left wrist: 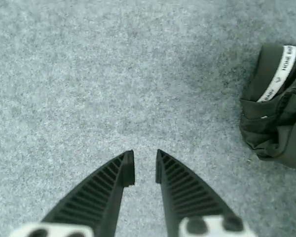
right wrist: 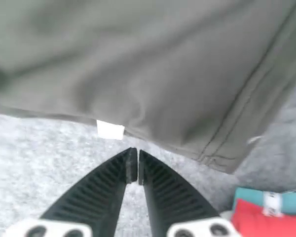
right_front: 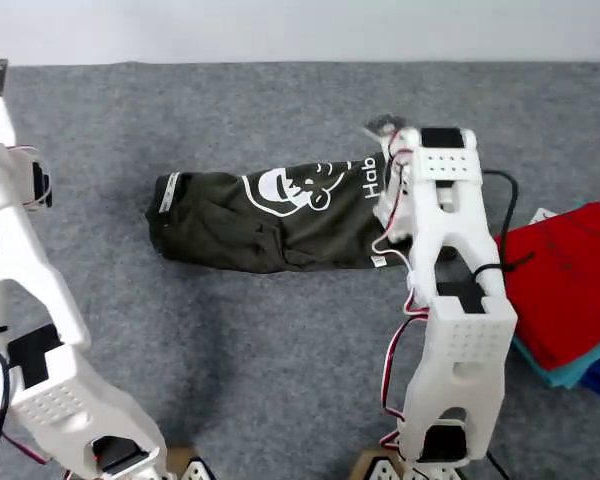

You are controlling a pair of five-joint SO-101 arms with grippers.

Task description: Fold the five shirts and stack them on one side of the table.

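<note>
Olive shirt [right_front: 270, 220] sits mid-surface [right_front: 280, 380], folded lengthwise into a long band, white print up. It needs cross-folds and stacking yet. Stack [right_front: 565, 290] at the right edge is red on teal on blue, so at least three done, I'd say. Right hand [right wrist: 133, 165] at the hem end, fingers nearly together, empty. Left hand [left wrist: 144, 168] slightly apart, empty, over bare surface near the collar.
</note>
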